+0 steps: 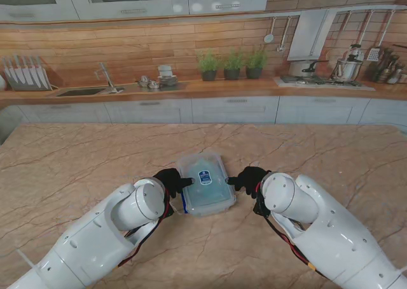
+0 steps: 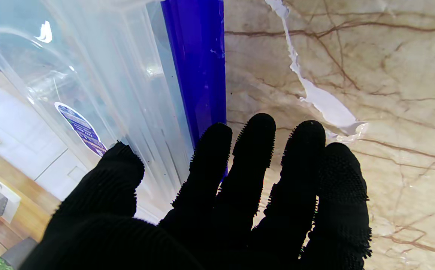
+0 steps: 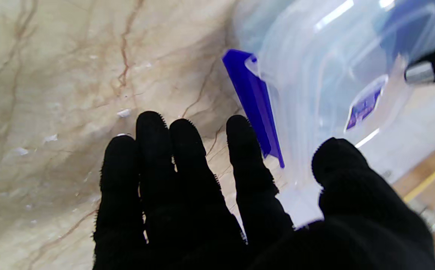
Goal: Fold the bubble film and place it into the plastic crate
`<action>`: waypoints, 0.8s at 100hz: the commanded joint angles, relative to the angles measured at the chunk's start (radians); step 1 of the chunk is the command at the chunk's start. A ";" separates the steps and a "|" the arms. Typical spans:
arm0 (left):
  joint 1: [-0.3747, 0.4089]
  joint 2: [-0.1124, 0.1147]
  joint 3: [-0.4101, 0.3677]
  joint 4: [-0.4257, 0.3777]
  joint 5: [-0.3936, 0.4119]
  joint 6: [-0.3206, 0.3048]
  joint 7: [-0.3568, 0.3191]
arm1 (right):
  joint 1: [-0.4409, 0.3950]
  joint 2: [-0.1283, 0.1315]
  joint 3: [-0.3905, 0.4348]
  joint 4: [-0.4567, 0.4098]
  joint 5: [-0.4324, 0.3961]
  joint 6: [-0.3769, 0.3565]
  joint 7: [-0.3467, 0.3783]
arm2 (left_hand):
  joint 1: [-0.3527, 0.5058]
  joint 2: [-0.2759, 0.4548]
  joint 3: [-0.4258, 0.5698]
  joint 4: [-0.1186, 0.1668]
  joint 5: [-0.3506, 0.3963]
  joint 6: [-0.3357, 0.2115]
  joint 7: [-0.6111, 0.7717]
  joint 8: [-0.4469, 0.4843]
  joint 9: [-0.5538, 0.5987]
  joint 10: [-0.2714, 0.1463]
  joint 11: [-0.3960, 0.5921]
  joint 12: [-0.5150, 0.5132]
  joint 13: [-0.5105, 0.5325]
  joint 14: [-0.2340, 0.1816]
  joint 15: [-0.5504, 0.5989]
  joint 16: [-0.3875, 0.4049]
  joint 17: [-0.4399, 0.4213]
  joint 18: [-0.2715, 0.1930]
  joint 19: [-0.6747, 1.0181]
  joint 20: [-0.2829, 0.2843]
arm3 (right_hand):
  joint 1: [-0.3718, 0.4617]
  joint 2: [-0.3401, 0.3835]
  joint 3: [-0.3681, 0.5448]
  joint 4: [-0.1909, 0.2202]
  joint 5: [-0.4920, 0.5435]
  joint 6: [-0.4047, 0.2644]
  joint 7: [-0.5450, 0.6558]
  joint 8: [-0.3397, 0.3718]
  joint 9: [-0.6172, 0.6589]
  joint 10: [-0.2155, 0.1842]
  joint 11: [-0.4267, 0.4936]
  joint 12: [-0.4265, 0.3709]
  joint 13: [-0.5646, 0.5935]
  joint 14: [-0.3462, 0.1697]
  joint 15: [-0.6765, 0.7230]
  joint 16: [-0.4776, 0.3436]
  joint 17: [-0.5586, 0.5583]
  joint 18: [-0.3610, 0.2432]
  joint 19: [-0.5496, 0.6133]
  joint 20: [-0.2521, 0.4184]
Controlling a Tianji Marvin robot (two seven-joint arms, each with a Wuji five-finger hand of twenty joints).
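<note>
The left hand is on one side of the plastic crate, thumb on top and fingers spread down beside its blue clip. The right hand is open at the other side the same way. The see-through crate sits on the marble table, lid on. No bubble film can be made out.

No text can be read — the blue label on the plastic crate lid is too small, blurred
</note>
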 commanded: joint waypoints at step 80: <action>0.018 -0.018 0.020 0.041 -0.011 -0.005 0.010 | 0.129 -0.242 0.020 0.275 0.571 0.241 -0.306 | 0.100 -0.169 0.226 -0.010 -0.003 -0.114 0.115 -0.044 0.087 -0.017 0.058 0.018 0.059 -0.011 0.027 0.005 0.026 -0.008 0.047 0.012 | -0.063 -0.040 0.046 0.017 -0.433 -0.009 -0.214 0.049 -0.409 0.051 -0.109 -0.046 -0.091 0.195 -0.159 -0.144 0.038 0.217 -0.117 -0.207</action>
